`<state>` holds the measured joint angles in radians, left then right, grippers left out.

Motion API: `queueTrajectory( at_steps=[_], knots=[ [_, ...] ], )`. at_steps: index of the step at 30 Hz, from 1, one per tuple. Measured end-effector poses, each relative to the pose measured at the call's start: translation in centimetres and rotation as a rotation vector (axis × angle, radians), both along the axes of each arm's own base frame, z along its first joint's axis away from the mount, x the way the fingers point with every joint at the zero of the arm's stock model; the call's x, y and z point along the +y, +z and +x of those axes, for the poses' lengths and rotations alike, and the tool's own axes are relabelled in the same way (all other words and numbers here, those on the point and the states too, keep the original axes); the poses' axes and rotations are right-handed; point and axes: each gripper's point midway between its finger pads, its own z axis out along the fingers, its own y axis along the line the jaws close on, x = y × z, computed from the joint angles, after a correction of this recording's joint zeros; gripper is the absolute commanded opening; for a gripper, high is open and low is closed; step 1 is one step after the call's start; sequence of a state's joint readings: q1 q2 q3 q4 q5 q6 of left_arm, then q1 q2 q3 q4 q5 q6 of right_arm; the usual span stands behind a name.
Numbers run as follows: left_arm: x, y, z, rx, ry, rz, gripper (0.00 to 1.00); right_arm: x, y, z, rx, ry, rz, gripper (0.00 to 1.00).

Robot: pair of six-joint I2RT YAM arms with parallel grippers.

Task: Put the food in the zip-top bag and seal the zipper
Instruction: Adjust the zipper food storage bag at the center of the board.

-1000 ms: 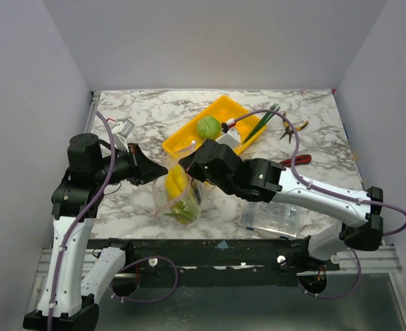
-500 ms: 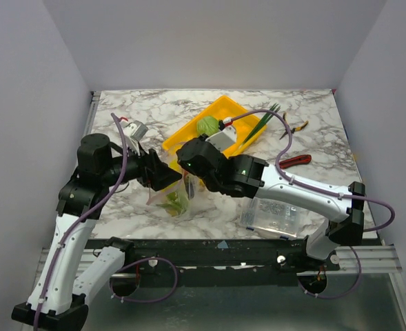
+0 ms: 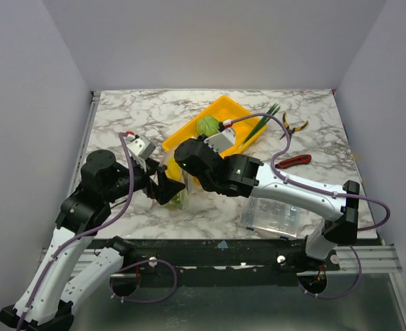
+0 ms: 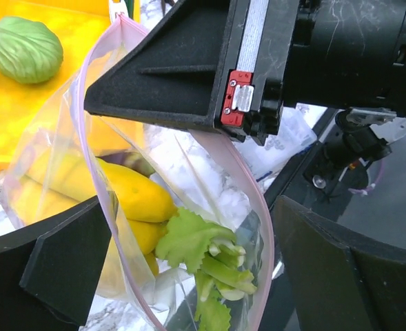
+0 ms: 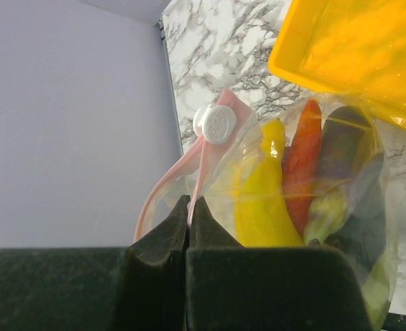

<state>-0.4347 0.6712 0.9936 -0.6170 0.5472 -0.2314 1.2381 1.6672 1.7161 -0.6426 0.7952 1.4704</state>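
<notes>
The zip-top bag [image 3: 178, 195] stands on the marble just in front of the yellow tray, held up by its mouth. My right gripper [image 5: 190, 205] is shut on the pink zipper [image 5: 197, 176], just below the white slider [image 5: 215, 124]. Inside the bag lie yellow bananas [image 4: 130, 193], green leafy pieces [image 4: 204, 249] and a red pepper [image 5: 306, 162]. My left gripper [image 4: 189, 258] is open, its fingers [image 4: 65, 262] standing on either side of the bag's open mouth without pinching it. A green leafy ball [image 3: 207, 127] sits in the tray and a leek [image 3: 260, 123] lies across its right rim.
The yellow tray [image 3: 234, 110] stands behind the bag. Yellow-handled pliers [image 3: 293, 125] and a red utility knife [image 3: 294, 161] lie at the right. A rigid clear box [image 3: 271, 215] stands near the front edge under my right arm.
My left gripper has opened and let go of the bag, moving right and nearer. My right gripper has shifted away from me with the zipper still pinched.
</notes>
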Motion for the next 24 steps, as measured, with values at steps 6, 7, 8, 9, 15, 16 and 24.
queueTrajectory(
  at_steps=[6,7,8,9,15,16,24],
  knots=[
    [-0.2,-0.5,0.9,-0.034,0.032,0.053,0.44,0.4,0.1,0.1,0.009,-0.009,0.009,0.00],
    [-0.1,-0.7,1.1,-0.034,0.044,0.060,0.37,0.6,0.2,0.2,0.008,-0.007,0.006,0.01],
    [-0.1,-0.8,1.4,-0.028,0.056,0.069,0.30,0.7,0.2,0.3,0.005,-0.004,-0.001,0.05],
    [0.0,-0.9,1.6,-0.027,0.067,0.077,0.22,0.8,0.2,0.3,0.003,-0.002,-0.009,0.11],
    [0.6,-1.3,2.4,-0.015,0.113,0.115,0.00,0.5,0.3,0.3,-0.123,0.154,-0.159,0.69],
    [0.6,-1.3,2.5,-0.016,0.114,0.117,0.00,0.2,0.1,-0.1,-0.161,0.231,-0.204,0.81],
    [0.1,-1.0,1.4,-0.018,0.047,0.112,0.00,-7.9,5.7,1.3,-0.604,0.597,-0.435,0.91]
  ],
)
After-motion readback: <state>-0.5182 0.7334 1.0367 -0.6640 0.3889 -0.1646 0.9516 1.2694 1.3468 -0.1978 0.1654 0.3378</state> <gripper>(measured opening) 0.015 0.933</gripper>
